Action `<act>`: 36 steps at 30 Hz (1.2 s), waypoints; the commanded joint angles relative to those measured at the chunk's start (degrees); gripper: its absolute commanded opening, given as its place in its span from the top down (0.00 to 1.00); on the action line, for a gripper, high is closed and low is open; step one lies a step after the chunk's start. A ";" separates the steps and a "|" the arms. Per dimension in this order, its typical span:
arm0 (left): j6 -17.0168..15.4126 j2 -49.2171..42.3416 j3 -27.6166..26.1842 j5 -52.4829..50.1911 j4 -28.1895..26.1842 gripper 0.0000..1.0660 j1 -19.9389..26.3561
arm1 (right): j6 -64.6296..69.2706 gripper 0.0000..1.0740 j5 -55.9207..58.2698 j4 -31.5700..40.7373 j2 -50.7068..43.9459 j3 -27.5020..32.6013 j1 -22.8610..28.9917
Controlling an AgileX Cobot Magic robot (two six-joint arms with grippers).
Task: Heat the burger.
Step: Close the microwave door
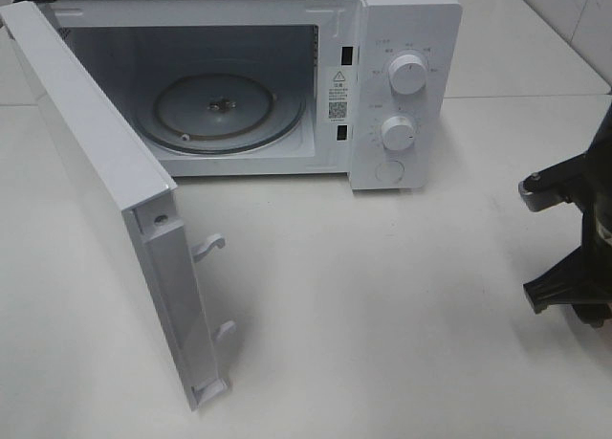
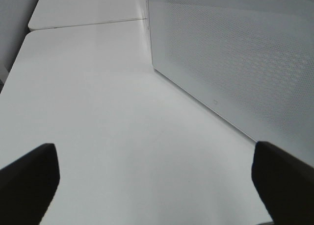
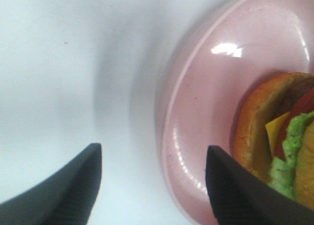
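The burger [image 3: 279, 132], with a golden-brown bun, green lettuce and red and yellow layers, lies on a pink plate [image 3: 206, 102] in the right wrist view; the exterior view does not show it. My right gripper [image 3: 152, 186] is open, with the plate's rim between its two fingers: one dark finger [image 3: 240, 190] is over the plate beside the burger, the other over the white table. At the exterior view's right edge, that right gripper [image 1: 532, 243] has its jaws spread. My left gripper [image 2: 157, 186] is open and empty above the table.
The white microwave [image 1: 406, 37] stands at the back with its door [image 1: 96, 171] swung wide to the left and the glass turntable [image 1: 225, 109] bare inside. The door's perforated panel [image 2: 235, 53] stands close to my left gripper. White tabletop [image 1: 382, 315] lies in front.
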 commanded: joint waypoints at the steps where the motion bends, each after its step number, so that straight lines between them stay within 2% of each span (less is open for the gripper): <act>1: 0.00 -0.92 0.23 -0.52 -0.06 0.06 0.17 | -10.03 0.34 -2.12 7.68 -6.76 -0.17 -0.06; 2: 0.00 -0.92 0.23 -0.52 -0.06 0.06 0.17 | -10.03 0.34 -2.12 7.68 -6.76 -0.17 -0.06; 4: 0.00 -0.92 0.23 -0.52 -0.06 0.06 0.17 | -20.00 0.28 -3.61 17.02 -15.87 -0.17 -0.06; 7: 0.00 -0.92 0.23 -0.52 -0.06 0.06 0.17 | -21.83 0.27 -3.38 18.85 -18.39 -0.17 -0.06; 9: 0.00 -0.92 0.23 -0.52 -0.06 0.06 0.17 | -26.81 0.28 1.03 24.18 -26.36 -0.17 -0.06; 10: 0.00 -0.92 0.23 -0.52 -0.06 0.06 0.17 | -26.81 0.28 1.03 24.18 -26.36 -0.17 -0.06; 12: 0.00 -0.92 0.23 -0.52 -0.06 0.06 0.17 | -28.88 0.29 6.07 25.10 -32.54 -0.17 -0.06; 15: 0.00 -0.92 0.23 -0.52 -0.06 0.06 0.17 | -29.34 0.29 7.22 25.10 -34.61 -0.17 -0.06; 17: 0.00 -0.92 0.23 -0.52 -0.06 0.06 0.17 | -30.08 0.29 9.05 25.10 -41.77 -0.17 -0.06; 20: 0.00 -0.92 0.23 -0.52 -0.06 0.06 0.17 | -30.25 0.29 10.37 25.04 -46.70 0.00 -0.06; 29: 0.00 -0.92 0.23 -0.52 -0.06 0.06 0.17 | -30.25 0.29 14.32 24.69 -56.72 0.46 -0.06; 36: 0.00 -0.92 0.23 -0.52 -0.06 0.06 0.17 | -30.25 0.29 14.21 23.43 -67.15 5.16 -0.80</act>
